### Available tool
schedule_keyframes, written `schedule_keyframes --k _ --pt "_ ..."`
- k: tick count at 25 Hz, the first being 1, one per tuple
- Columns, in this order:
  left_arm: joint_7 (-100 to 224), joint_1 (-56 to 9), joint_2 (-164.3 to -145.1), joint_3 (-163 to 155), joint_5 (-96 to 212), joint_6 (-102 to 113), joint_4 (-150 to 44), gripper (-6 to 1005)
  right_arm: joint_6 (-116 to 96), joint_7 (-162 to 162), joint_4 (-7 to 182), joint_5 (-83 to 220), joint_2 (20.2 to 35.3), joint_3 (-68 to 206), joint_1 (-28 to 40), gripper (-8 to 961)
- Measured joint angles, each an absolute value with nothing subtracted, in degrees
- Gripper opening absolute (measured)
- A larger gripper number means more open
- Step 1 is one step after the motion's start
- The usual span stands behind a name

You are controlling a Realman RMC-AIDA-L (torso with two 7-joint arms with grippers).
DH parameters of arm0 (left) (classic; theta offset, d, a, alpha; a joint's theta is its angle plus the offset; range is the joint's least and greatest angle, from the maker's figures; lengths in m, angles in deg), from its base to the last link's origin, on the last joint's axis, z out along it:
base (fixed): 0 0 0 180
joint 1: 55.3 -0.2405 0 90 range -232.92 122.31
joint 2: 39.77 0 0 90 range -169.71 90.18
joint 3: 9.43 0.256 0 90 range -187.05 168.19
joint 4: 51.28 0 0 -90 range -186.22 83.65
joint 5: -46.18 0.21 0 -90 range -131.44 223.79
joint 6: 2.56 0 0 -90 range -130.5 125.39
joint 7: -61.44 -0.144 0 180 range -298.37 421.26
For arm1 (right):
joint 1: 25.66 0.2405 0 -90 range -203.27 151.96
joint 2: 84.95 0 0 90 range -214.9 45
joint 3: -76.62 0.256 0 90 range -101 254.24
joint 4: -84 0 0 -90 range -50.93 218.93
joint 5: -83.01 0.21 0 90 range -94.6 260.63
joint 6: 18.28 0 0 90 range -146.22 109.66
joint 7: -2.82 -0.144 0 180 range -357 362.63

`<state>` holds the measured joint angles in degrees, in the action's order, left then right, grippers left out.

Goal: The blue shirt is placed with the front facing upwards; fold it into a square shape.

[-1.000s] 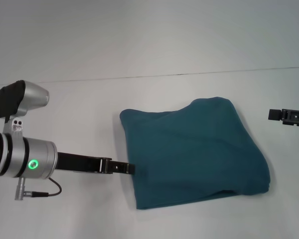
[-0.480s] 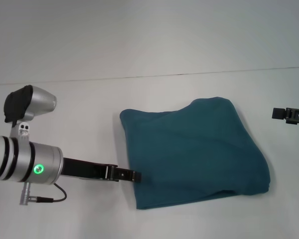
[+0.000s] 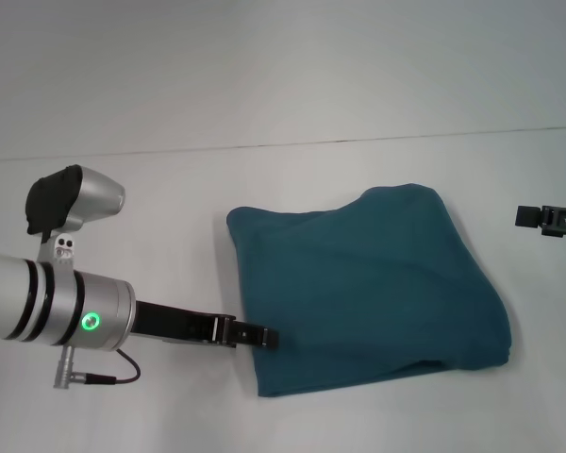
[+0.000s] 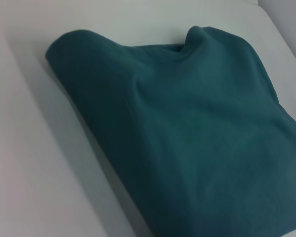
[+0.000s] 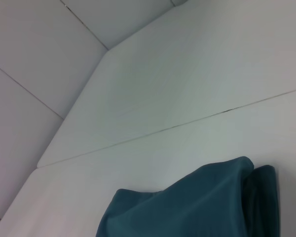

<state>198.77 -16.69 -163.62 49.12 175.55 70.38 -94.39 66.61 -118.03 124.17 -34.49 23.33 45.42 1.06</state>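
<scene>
The blue shirt [image 3: 368, 288] lies folded into a rough, puffy square on the white counter [image 3: 170, 217], its lettering out of sight and its far edge bulging up unevenly. The left hand [image 3: 259, 336] sits low at the shirt's near-left edge, touching the fabric; whether it is open or closed cannot be told. The right hand [image 3: 547, 219] hangs well apart at the right, its state equally unclear.

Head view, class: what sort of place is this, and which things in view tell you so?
Probably a robot test bench or lab: a bare white table, one folded blue shirt on it, the left gripper at the shirt's edge, and the right gripper off to the side.
</scene>
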Motion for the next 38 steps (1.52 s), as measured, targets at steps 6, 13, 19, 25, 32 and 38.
schedule_keyframes --k 6,13,19,25,32,38 --pt "198.7 -16.2 -163.82 50.6 174.9 69.4 -93.4 755 66.6 -118.0 124.2 -34.5 23.33 45.4 1.1 907" --pt "198.6 -14.5 -163.98 51.5 174.8 68.3 -91.5 754 66.6 -118.0 124.2 -34.5 23.33 45.4 1.1 906" --pt "198.5 -14.1 -163.96 51.5 174.5 68.0 -91.3 754 66.6 -118.0 124.2 -34.5 23.33 45.6 1.1 907" --pt "196.6 -14.1 -163.95 51.5 174.0 67.3 -91.5 707 66.6 -118.0 124.2 -34.5 23.33 45.7 1.1 906" --pt "196.4 -14.1 -163.82 51.5 174.1 67.1 -91.5 464 66.6 -118.0 124.2 -34.5 23.39 45.9 1.1 907" --pt "196.4 -14.1 -163.61 51.3 174.4 65.6 -91.5 181 66.4 -118.0 124.2 -34.5 23.50 46.0 1.2 906"
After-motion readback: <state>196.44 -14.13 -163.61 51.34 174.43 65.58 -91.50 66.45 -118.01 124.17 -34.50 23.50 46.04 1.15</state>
